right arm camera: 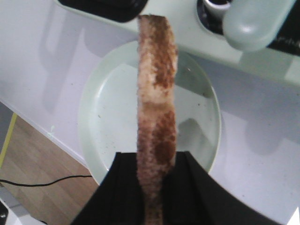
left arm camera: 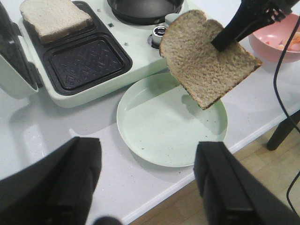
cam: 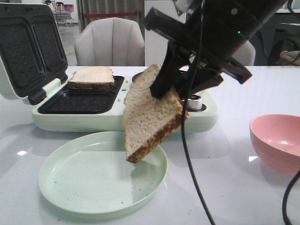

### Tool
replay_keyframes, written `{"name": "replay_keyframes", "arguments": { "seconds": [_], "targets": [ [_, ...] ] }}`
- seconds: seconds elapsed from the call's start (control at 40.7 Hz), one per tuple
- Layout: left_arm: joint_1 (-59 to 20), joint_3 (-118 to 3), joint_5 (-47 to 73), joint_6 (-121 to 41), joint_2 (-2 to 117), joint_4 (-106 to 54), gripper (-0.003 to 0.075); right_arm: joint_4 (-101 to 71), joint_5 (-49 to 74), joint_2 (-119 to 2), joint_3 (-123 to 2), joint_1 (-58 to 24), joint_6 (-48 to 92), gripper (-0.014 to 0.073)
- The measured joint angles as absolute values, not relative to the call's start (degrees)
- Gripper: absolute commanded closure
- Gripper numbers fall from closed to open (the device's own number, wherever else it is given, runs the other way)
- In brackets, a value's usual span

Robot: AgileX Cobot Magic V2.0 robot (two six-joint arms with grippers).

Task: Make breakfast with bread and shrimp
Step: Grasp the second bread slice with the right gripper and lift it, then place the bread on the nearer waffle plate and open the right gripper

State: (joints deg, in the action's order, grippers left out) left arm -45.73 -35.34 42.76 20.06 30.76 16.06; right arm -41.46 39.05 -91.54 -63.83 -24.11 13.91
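My right gripper (cam: 165,89) is shut on one bread slice (cam: 150,112) and holds it tilted in the air above the pale green plate (cam: 89,183). That slice shows edge-on between the fingers in the right wrist view (right arm camera: 157,103), and face-on in the left wrist view (left arm camera: 204,58). The second bread slice (cam: 92,77) lies in the far tray of the open sandwich maker (cam: 79,105). My left gripper (left arm camera: 149,185) is open and empty over the table's near edge. Orange-red pieces (left arm camera: 288,44) lie in the pink bowl (cam: 276,140); I cannot tell the shrimp apart.
The sandwich maker's lid (cam: 28,47) stands open at the left. A knob (cam: 194,101) and a round pan (left arm camera: 143,9) sit on its right part. The table's edge (left arm camera: 187,180) runs close in front of the plate, wooden floor beyond.
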Motion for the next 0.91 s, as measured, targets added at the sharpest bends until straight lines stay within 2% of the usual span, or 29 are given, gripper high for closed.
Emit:
{"name": "replay_keyframes", "arguments": {
  "seconds": [0.172,0.344,0.762,0.812,0.91],
  "targets": [
    [-45.73,-35.34,42.76,20.06,30.76,16.06,0.0244,-43.76,37.93,-90.90,-69.43,-24.37,14.01,0.0490],
    [-45.73,-35.34,42.76,20.06,30.76,16.06,0.0244,-45.09,34.65,-95.14,-76.90,-26.04,14.11,0.0490],
    [-45.73,-35.34,42.76,20.06,30.76,16.06,0.0244,-50.59,34.22,-120.44,-101.88,-28.81,14.11,0.0483],
    [-45.73,-35.34,42.76,20.06,30.76,16.06,0.0244,-51.23,34.33,-122.91,-104.62,-28.81,14.11,0.0452],
    [-45.73,-35.34,42.76,20.06,30.76,16.06,0.0244,-51.62,35.43,-126.80,-108.15,-28.81,14.11,0.0299]
  ]
}}
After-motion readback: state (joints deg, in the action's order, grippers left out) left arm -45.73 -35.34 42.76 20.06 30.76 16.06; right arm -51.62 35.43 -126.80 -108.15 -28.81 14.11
